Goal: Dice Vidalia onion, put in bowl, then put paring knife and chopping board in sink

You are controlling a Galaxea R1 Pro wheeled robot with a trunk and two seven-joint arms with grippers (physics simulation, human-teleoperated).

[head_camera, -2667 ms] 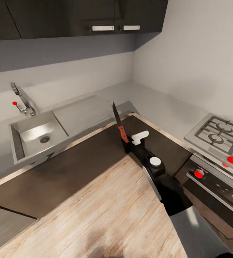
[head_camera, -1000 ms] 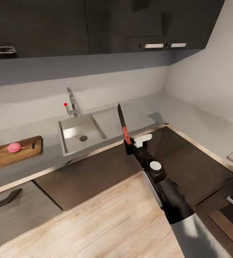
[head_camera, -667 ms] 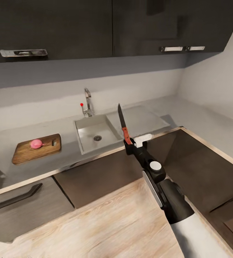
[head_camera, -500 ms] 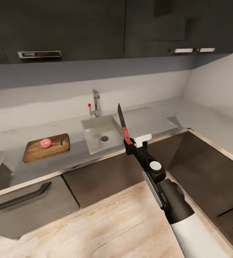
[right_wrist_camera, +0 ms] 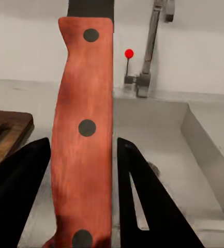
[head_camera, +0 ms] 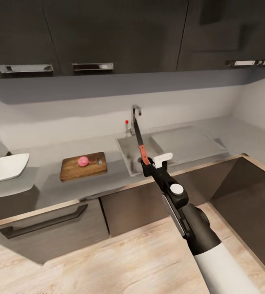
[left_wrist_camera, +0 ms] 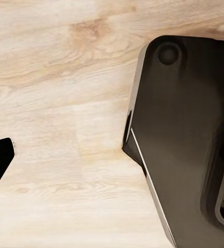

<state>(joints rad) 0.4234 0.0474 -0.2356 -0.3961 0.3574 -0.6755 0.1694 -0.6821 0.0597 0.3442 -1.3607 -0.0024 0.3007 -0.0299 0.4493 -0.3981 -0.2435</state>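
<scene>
The right gripper [head_camera: 147, 163] clamps the paring knife [head_camera: 138, 139] upright (blade skyward) before the sink [head_camera: 138, 153]; the Vidalia onion [head_camera: 83, 161] sits on the chopping board [head_camera: 73, 171] to the left; approach squarely, blade kept vertical; left gripper's state cannot be told.

The grey countertop [head_camera: 50, 185] carries the chopping board [head_camera: 83, 168] and white bowl [head_camera: 6, 167].

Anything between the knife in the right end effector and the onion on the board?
Nothing visible. The right end effector holds the paring knife upright in front of the sink; bare countertop separates it from the Vidalia onion on the chopping board.
</scene>
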